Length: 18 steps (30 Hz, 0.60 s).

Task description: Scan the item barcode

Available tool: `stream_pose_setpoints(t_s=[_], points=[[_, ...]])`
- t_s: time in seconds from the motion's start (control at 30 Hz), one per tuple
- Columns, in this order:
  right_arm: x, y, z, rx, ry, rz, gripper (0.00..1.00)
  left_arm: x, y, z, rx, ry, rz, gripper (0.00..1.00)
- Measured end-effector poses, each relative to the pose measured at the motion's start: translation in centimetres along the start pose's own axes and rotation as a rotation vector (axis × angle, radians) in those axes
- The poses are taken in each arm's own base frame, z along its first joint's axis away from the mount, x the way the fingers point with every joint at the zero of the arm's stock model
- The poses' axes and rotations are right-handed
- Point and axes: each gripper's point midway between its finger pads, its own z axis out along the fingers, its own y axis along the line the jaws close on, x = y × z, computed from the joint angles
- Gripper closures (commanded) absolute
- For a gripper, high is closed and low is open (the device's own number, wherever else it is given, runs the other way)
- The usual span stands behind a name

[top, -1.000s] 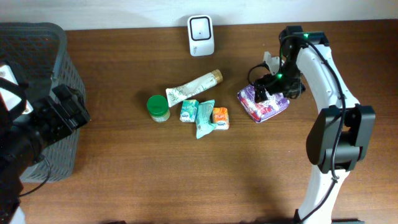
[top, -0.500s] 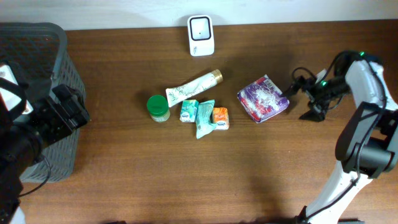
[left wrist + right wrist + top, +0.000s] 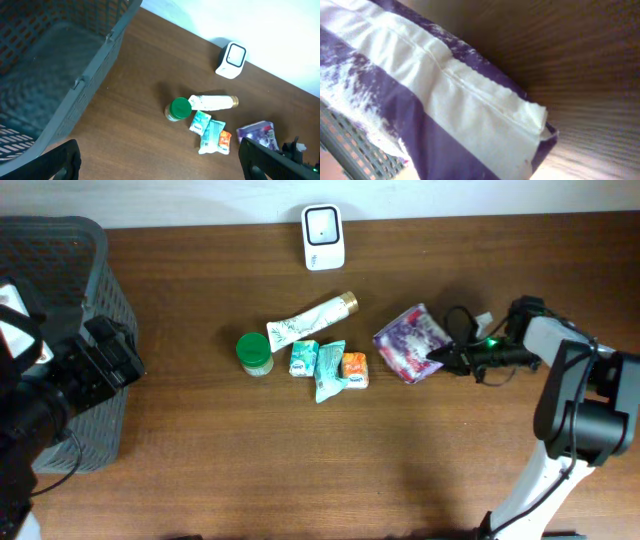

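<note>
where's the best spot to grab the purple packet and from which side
Its thin right edge, from the right, low over the table: the purple packet is a flat pouch, the orange sachet sits near its left, and the right gripper is shut on that edge.

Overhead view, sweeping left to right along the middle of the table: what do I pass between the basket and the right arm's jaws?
grey basket → green-lidded jar → small teal packet → longer teal packet → orange packet → purple pack → right gripper. The tube overlaps the packets, so it is left out.
</note>
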Motion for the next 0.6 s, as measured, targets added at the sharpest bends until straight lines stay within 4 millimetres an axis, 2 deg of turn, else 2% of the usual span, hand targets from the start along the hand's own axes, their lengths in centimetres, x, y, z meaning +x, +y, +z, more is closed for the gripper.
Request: stream_pose_setpoints(t_s=[0.07,0.1,0.2,0.27,0.3,0.47,0.6], points=[[0.6,2.3,0.2,0.028,0.051,-0.063,0.96,0.0,0.0,0.0,0.0,0.0,0.0,0.01],[0.1,6.1,0.3,0.049,0.056,-0.211,0.96,0.0,0.0,0.0,0.0,0.0,0.0,0.01],[0.9,11.2,0.2,0.156,0.082,-0.403,0.96,0.0,0.0,0.0,0.0,0.0,0.0,0.01],[1.9,15.0,0.9,0.223,0.084,-0.592,0.96,0.0,0.0,0.0,0.0,0.001,0.0,0.01],[2.5,16.3,1.3,0.235,0.086,-0.646,0.96,0.0,0.0,0.0,0.0,0.001,0.0,0.01],[4.6,20.3,4.5,0.29,0.076,-0.868,0.96,0.0,0.0,0.0,0.0,0.0,0.0,0.01],[5.8,21.5,6.3,0.288,0.083,-0.937,0.96,0.0,0.0,0.0,0.0,0.0,0.0,0.01]])
